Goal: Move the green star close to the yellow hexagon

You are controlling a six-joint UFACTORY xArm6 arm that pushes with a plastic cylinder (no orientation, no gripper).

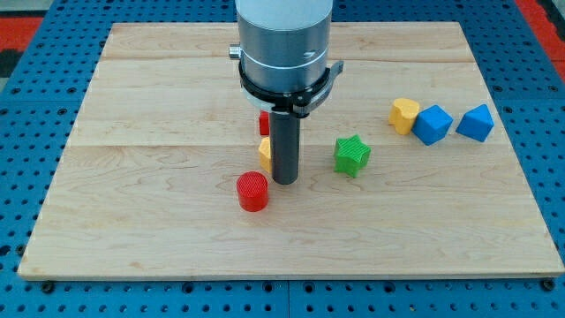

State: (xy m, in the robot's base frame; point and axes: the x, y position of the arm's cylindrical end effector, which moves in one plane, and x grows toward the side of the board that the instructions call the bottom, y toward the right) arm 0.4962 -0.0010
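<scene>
my tip [283,181], bare rod with nothing held, should swing to the green star's [351,155] 3 o'clock and nudge it gently toward the yellow hexagon [265,152] at 9.

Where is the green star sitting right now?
The green star lies just right of the board's centre in the camera view, a short gap to the right of my tip. The yellow block, partly hidden behind the rod, is on the rod's left.
</scene>
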